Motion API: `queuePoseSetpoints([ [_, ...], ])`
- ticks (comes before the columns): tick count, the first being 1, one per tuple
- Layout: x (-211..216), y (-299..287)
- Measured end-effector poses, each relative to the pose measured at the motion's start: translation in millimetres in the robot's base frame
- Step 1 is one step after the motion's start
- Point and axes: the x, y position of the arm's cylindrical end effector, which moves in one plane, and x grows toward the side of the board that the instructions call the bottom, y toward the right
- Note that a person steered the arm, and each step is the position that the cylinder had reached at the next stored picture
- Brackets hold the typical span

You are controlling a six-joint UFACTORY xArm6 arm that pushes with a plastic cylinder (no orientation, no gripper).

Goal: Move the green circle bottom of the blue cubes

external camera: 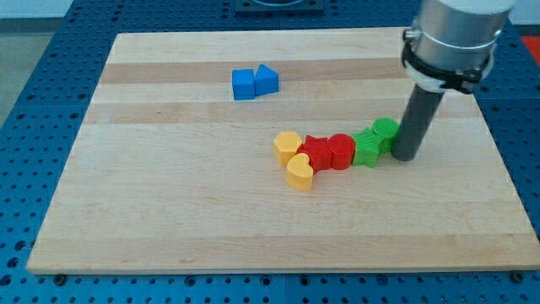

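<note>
My tip (403, 158) rests on the wooden board (169, 211), touching the green circle (386, 131) from the view's right. Green, red and yellow blocks form a touching row. A blue cube and a blue triangle sit touching, upper left.

The silver-collared arm (447, 38) is running off the view's top edge. The straight dark rod tool (413, 122) is covering part of the green circle block (386, 131). The two red blocks' (327, 152) shapes are showing clearly.

Wooden board (169, 211) carries blocks — blue (253, 83), yellow (293, 160), red (328, 152), green (375, 140).
</note>
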Motion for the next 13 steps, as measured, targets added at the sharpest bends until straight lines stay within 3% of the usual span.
queuePoseSetpoints([
  [2, -10, -13],
  [8, -105, -1],
  [13, -108, -155],
])
